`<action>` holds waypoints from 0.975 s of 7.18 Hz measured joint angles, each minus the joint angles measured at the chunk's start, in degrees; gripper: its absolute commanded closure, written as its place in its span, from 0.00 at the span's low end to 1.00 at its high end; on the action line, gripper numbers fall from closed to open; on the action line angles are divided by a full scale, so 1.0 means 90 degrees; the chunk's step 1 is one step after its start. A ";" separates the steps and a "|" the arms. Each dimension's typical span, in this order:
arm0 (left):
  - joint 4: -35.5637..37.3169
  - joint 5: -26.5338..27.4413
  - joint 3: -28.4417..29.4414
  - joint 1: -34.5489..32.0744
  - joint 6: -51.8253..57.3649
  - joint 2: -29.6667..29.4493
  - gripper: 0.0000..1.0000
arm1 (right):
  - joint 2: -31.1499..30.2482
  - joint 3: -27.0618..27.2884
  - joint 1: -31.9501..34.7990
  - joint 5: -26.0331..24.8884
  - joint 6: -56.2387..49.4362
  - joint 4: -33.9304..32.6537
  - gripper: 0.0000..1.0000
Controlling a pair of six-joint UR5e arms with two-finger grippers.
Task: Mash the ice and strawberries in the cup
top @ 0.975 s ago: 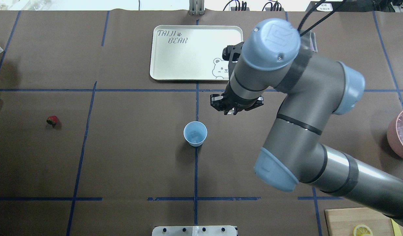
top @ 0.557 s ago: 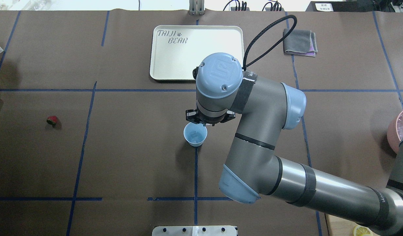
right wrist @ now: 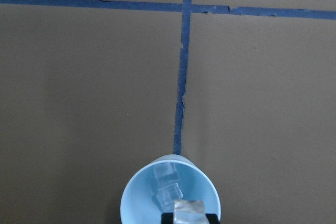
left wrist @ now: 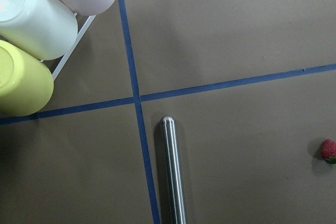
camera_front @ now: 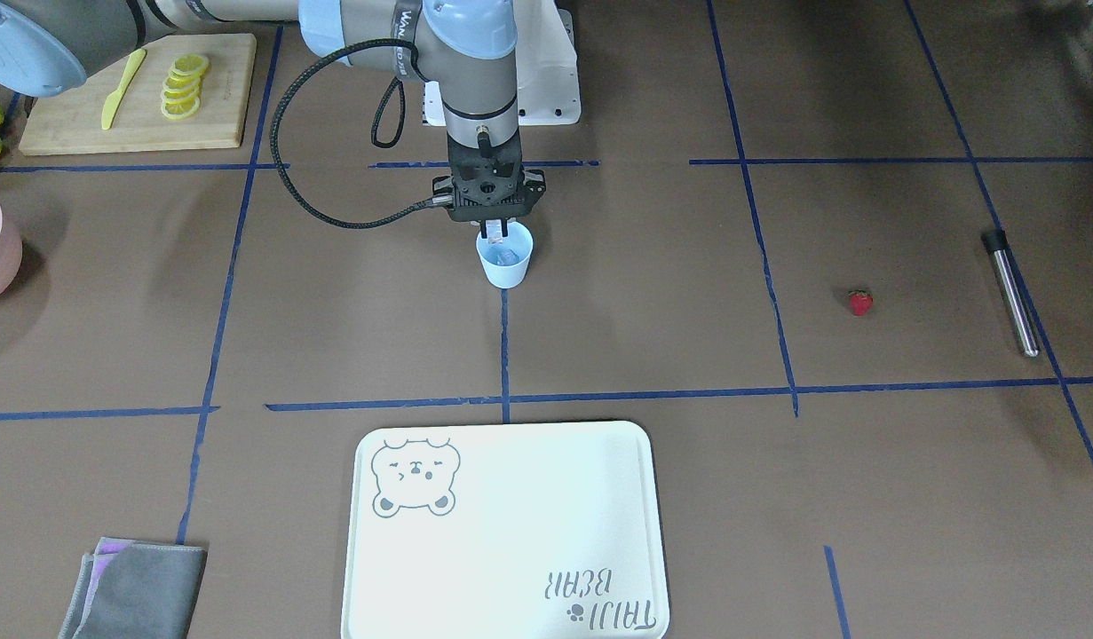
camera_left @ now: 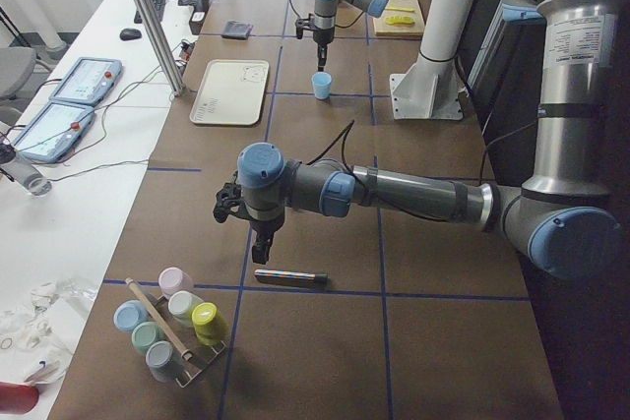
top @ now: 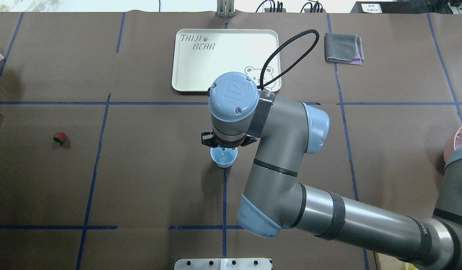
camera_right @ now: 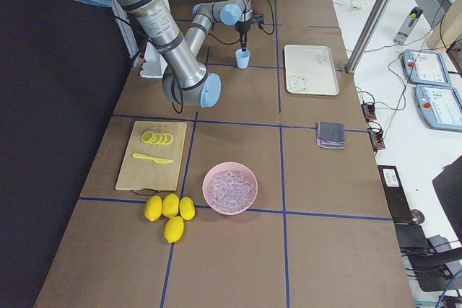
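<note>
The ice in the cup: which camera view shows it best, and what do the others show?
The right wrist-mounted view: it looks straight into the cup, ice lumps distinct. Front-facing shows a faint glint; overhead, the right arm hides most; side views show only a tiny cup; left wrist shows none.

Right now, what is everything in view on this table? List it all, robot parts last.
Cup: one, pale blue, table centre.
Ice: clear lumps; some in the cup, one in the right pincer, many in the bowl.
Strawberry: one, red, robot's left side.
Rod: one, metal, beyond the strawberry.
Tray: one, cream, across from the robot.
Cloth: one, grey, beside the tray.
Board: one, wooden, holds lemon slices and a yellow knife.
Lemons: four, yellow, by the board.
Bowl: one, pink, near the lemons.
Bottles: several, pastel, racked at the left end.
Right pincer: over the cup, shut on ice.
Left pincer: near the rod; open or shut, cannot tell.
</note>
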 measured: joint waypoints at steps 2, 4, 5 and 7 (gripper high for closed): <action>0.0000 0.0001 0.0006 0.0000 0.0001 -0.0001 0.00 | 0.0018 -0.0010 -0.0038 0.0000 0.0001 0.0010 0.72; 0.0000 0.0001 0.0005 0.0000 0.0001 -0.0006 0.00 | 0.0059 -0.0012 -0.0051 0.0006 0.0001 0.0013 0.36; 0.0000 0.0001 0.0005 -0.0002 0.0001 -0.0005 0.00 | 0.0080 -0.0012 -0.0054 0.0008 0.0001 0.0014 0.21; 0.0000 -0.0003 0.0008 -0.0003 -0.0005 -0.0002 0.00 | 0.0096 -0.0012 -0.0055 0.0003 0.0001 0.0014 0.02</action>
